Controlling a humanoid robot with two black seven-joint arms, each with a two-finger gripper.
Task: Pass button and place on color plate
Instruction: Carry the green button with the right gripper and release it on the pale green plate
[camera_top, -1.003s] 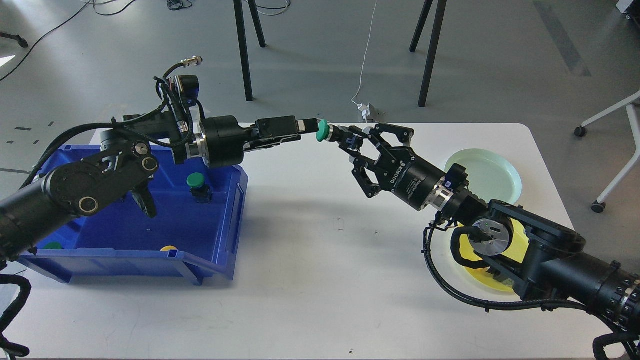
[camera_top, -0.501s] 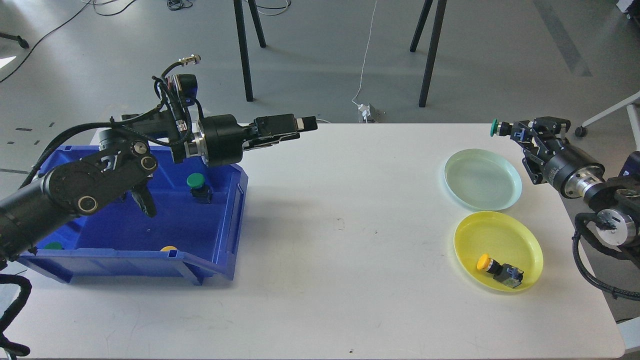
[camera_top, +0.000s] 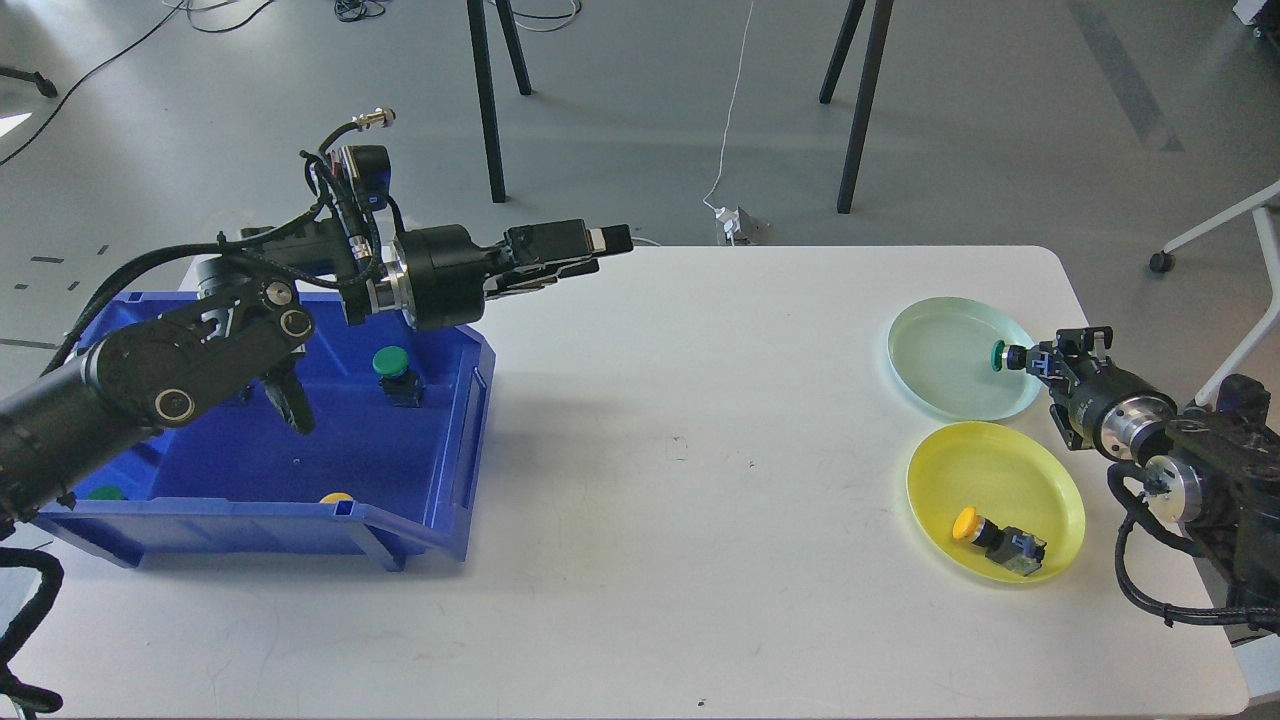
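My right gripper (camera_top: 1038, 360) is shut on a green-capped button (camera_top: 999, 356) and holds it low over the right edge of the pale green plate (camera_top: 940, 350). The cap points left, over the plate. My left gripper (camera_top: 606, 240) is empty and stretched out level above the table's back edge, right of the blue bin (camera_top: 440, 520); its fingers stand wide open. A yellow plate (camera_top: 1000, 465) in front of the green one holds a yellow-capped button (camera_top: 985, 536).
The blue bin at the left holds a green button (camera_top: 392, 365), another green cap (camera_top: 105, 492) and a yellow cap (camera_top: 337, 497) by its front wall. My left arm's elbow hangs over the bin. Stand legs rise behind the table.
My right gripper took the green button from the left gripper at mid-table, carried it right past the table's far corner, then lowered it over the pale green plate. The left gripper barely moved.
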